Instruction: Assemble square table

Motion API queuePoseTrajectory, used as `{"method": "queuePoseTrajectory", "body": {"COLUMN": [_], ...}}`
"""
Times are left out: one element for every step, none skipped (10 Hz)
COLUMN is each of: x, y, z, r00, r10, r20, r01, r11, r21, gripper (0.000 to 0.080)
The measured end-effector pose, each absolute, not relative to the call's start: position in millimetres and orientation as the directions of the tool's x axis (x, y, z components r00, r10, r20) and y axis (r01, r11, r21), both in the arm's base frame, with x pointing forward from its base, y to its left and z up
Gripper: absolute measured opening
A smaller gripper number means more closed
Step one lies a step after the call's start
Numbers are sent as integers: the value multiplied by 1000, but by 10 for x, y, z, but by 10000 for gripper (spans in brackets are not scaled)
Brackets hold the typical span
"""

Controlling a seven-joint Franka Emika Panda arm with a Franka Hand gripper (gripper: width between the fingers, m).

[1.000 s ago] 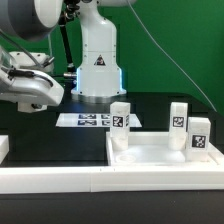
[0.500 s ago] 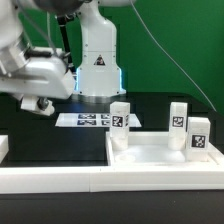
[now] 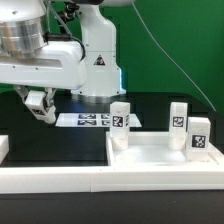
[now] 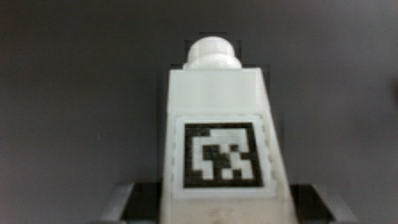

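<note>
Wrist view: one tagged leg (image 4: 221,120) clamped between the gripper (image 4: 217,200) fingers, carried above the black surface well apart from the square tabletop (image 3: 160,150), where other legs stand; step judged leg transport, next needing alignment over the tabletop.

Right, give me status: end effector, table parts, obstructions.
End effector shut on a white tagged block leg, held above the black table. White square tray-like top carries three upright legs. Nothing in the way.
</note>
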State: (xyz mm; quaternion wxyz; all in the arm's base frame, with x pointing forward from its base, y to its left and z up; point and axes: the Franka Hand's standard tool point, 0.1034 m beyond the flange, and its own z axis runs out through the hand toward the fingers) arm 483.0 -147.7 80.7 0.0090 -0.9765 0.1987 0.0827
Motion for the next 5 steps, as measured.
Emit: {"method": "queuePoseTrajectory", "body": {"x": [4862,4907,5125,5216,5217], "y": [-1333,-1240,-1160,-1090,-1127], "z": [851,903,1013,1066,1053], "r00": [923,931,937,941,935], "r10": [-374,-358,-347,-322,-311], "r20": [-94,-76,36,107,167], "r01": [-374,-359,-348,-325,-321], "r11": [-927,-933,-937,-946,-947], "r21": [13,6,11,17,33], "gripper": [289,290,290,290,290]}}
